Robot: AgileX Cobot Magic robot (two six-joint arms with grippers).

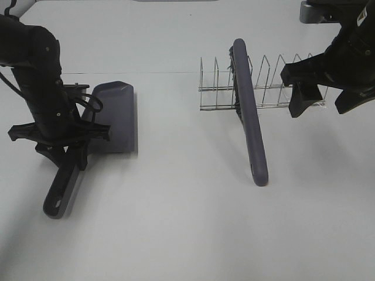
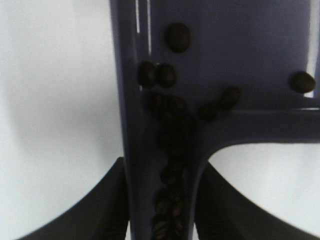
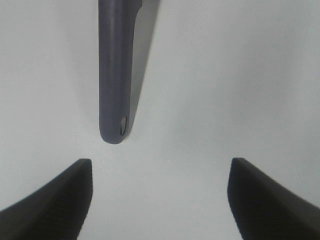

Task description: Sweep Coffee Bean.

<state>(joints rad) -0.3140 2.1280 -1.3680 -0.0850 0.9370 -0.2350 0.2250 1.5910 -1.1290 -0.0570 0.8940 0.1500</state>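
Observation:
In the left wrist view, several dark coffee beans (image 2: 172,145) lie inside the grey-purple dustpan (image 2: 225,55), most of them packed into the channel of its handle. My left gripper (image 2: 162,200) is shut on that handle, one finger on each side. From above, the dustpan (image 1: 116,114) lies flat on the white table with my left gripper (image 1: 73,149) clamped on its handle; no beans show there. The grey-purple brush (image 1: 251,117) lies across a wire rack. My right gripper (image 1: 322,102) hovers open to the right of the brush, and the brush handle's tip (image 3: 116,100) points toward the open gripper (image 3: 160,200).
A wire rack (image 1: 266,88) stands at the middle right of the white table (image 1: 187,222), with the brush's head end resting in it. The left arm's black body (image 1: 35,76) rises over the dustpan's left side.

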